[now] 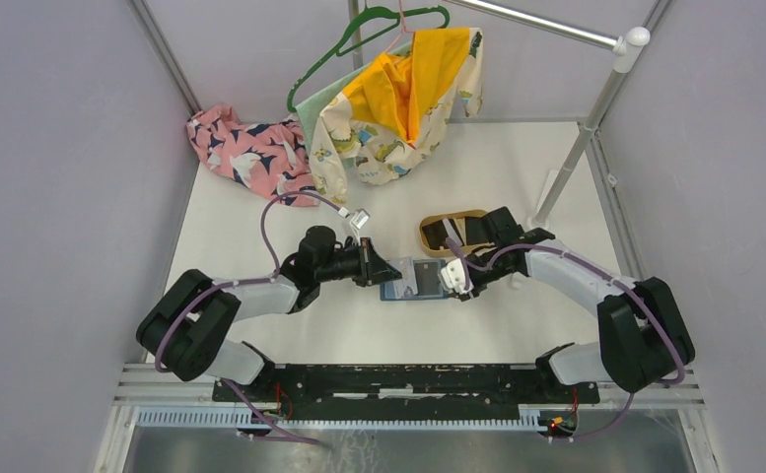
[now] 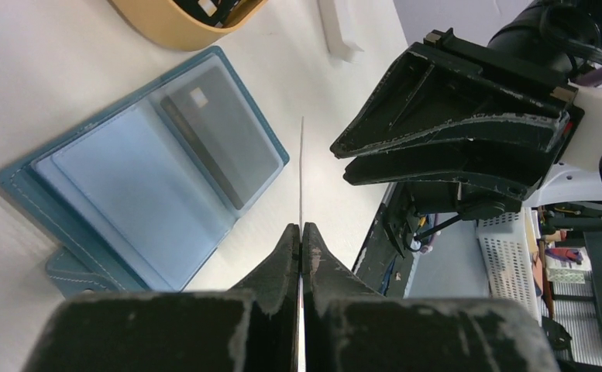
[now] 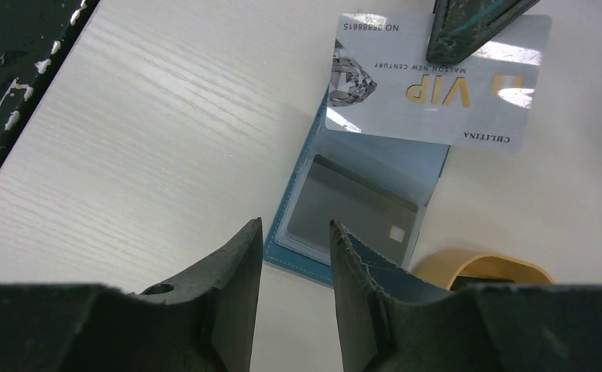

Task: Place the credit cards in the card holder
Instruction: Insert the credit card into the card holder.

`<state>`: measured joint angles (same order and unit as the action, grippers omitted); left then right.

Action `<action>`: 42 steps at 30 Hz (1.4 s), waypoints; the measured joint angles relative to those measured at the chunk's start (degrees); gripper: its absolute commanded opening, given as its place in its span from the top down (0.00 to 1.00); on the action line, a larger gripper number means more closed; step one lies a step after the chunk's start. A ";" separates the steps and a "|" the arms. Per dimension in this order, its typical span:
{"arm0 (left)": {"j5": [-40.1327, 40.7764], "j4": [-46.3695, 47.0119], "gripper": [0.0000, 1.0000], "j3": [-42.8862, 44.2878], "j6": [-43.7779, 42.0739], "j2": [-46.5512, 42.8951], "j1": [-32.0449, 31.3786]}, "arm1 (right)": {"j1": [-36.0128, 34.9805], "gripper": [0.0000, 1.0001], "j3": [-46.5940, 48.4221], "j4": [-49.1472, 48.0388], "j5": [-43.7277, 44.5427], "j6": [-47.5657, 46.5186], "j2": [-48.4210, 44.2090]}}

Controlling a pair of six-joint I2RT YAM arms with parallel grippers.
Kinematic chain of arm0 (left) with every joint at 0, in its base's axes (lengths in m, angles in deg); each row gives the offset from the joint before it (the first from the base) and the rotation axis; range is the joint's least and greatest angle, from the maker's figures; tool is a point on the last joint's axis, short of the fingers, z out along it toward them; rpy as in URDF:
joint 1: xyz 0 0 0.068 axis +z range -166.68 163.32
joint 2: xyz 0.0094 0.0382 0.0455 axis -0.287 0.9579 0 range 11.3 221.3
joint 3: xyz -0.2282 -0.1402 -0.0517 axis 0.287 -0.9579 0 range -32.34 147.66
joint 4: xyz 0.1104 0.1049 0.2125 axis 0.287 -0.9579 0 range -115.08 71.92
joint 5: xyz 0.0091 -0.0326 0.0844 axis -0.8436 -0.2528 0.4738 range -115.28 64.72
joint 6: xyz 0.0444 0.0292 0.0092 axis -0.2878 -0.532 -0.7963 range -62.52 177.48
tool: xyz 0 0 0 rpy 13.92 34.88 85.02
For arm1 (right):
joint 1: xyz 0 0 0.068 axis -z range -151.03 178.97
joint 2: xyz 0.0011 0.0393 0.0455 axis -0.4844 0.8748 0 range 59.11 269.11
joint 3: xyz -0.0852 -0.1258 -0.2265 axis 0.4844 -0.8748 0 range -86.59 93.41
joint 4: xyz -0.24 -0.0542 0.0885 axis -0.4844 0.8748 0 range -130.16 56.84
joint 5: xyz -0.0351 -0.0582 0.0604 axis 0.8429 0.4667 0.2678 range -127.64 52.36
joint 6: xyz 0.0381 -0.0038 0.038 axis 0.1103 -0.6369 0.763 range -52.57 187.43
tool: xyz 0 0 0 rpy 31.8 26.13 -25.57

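Left gripper (image 2: 301, 232) clenched on a pale card (image 3: 437, 77), held nearly flat just above the open holder (image 2: 127, 194) at table centre. Right gripper (image 3: 294, 240) parted, grasping nothing, just right of it. Dark card (image 2: 220, 139) already sleeved. Best now: tilt flat, long axis front-back, slide into the free sleeve.

You are looking at a white table (image 1: 260, 246) boxed in by pale grey-lilac walls (image 1: 53, 148) on three sides. A white rail (image 1: 556, 28) on a slanted post (image 1: 581, 138) crosses the far right corner. A green hanger (image 1: 359, 39) carries a yellow-and-cream patterned garment (image 1: 398, 108); a pink patterned cloth (image 1: 245, 148) lies crumpled at far left. Lighting is even.
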<state>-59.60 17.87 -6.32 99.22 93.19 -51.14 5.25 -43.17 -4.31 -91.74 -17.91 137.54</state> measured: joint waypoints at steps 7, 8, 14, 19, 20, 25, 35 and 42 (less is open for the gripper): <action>1.33 -0.20 0.98 0.00 -0.02 1.68 0.00 | -2.56 0.60 -0.02 -0.55 4.04 -0.68 1.92; 1.33 -0.13 0.98 0.00 -0.02 1.97 0.00 | -2.80 0.60 -0.02 -0.70 4.48 -0.68 2.08; 1.51 0.46 0.98 0.00 -0.02 3.65 0.00 | -4.00 0.61 -0.07 -1.62 6.84 -0.61 2.75; 2.89 0.66 0.98 0.00 -0.02 5.40 0.00 | -4.57 0.61 -0.07 -1.95 8.61 -0.44 3.87; 3.19 0.68 0.98 0.00 -0.02 5.75 0.00 | -4.68 0.61 -0.07 -1.99 9.18 -0.42 4.11; 4.33 2.16 0.98 0.09 0.02 8.57 0.00 | -5.14 0.62 -0.07 -2.03 11.15 -0.15 4.83; 4.17 7.10 0.98 0.61 0.17 13.18 0.52 | -5.90 0.62 -0.07 -2.16 13.97 0.15 5.88; 3.89 10.67 0.98 0.61 1.25 14.16 1.40 | -6.19 0.62 -0.07 -2.16 15.17 0.31 6.43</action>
<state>-55.71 28.53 -5.71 100.46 107.35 -49.74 -0.94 -43.23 -6.47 -76.57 -17.61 143.97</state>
